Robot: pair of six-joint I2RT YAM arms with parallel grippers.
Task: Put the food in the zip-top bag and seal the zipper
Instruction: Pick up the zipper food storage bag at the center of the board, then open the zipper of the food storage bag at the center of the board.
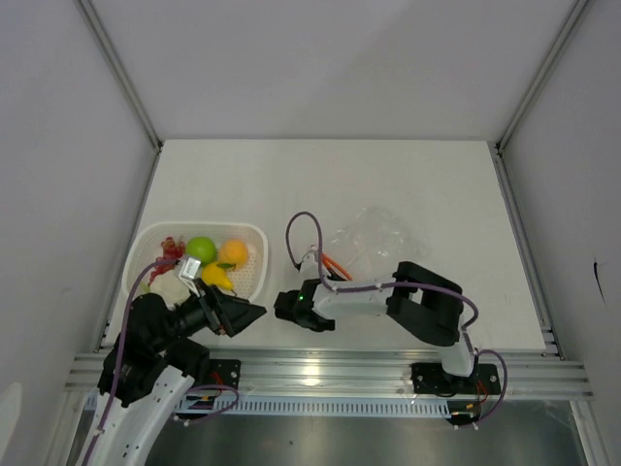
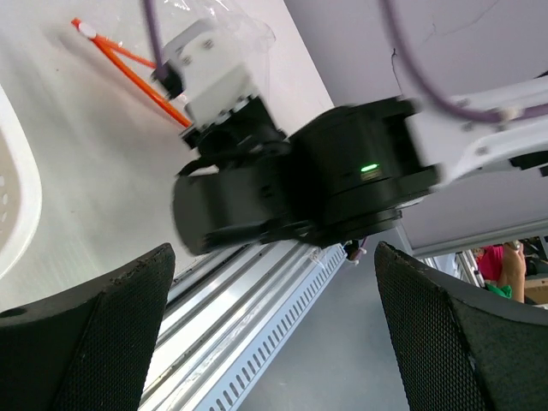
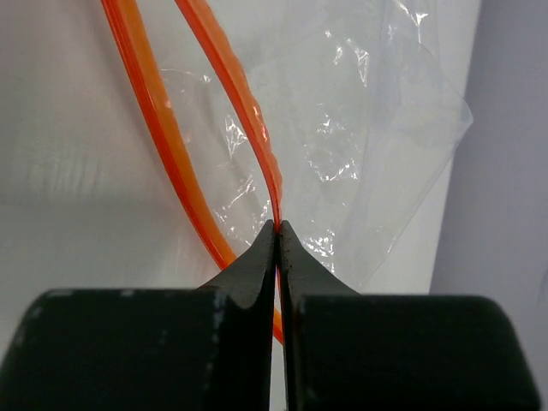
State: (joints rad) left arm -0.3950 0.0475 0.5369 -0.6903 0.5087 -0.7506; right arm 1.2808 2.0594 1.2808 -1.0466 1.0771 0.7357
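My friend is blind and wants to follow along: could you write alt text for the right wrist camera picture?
The right gripper, two black fingers pressed together, pinches one red-orange strip of the zipper at the mouth of a clear zip-top bag. The other strip curves away to the left, over a white table.

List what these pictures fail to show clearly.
Pale fruit: top view, mostly under the left arm.
Zip-top bag: top view, outline faint, clear plastic on white; left wrist view, largely blocked by the right arm.
Zipper: right wrist view, both strips run off the top edge.
Grapes: top view, too small to count.
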